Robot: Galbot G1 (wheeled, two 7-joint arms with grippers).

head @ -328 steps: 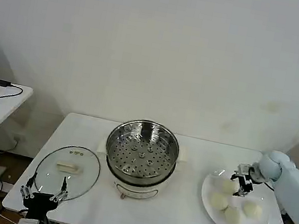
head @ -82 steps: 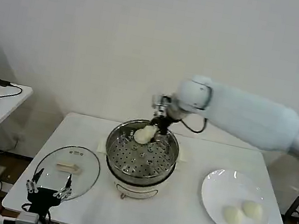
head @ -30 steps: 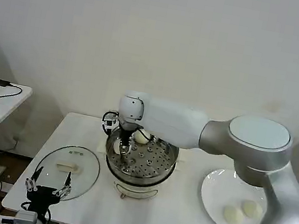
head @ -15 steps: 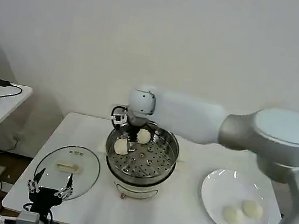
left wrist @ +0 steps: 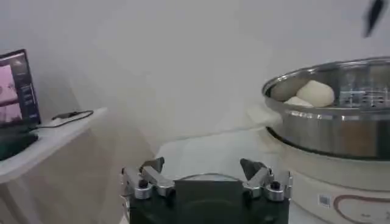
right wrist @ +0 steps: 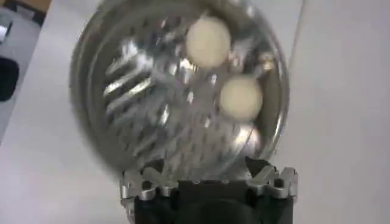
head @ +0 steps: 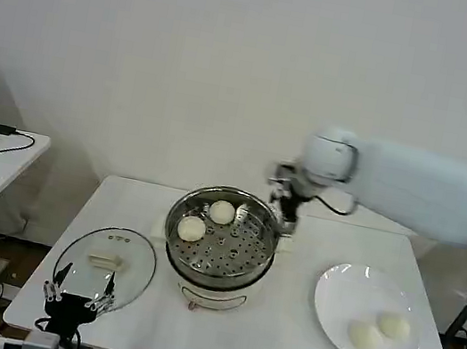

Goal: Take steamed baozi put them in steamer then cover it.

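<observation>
The white counter (head: 276,345) is carrying the steamer (head: 221,240), two steamed baozi (head: 206,221) sitting inside; two more are lying on the plate (head: 327,313) right of it. The cover (head: 105,265) is lying left. The right end effector (head: 286,209), spread empty, is hovering at its far-right rim. The left end effector (left wrist: 206,176) is hanging spread before the cover.

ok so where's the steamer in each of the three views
Head view: the steamer stands mid-table, between the cover and the plate.
Left wrist view: its steel wall fills the picture's right side.
Right wrist view: seen from above, just beyond the right gripper.
Shared landmark: the two baozi in its tray.
</observation>
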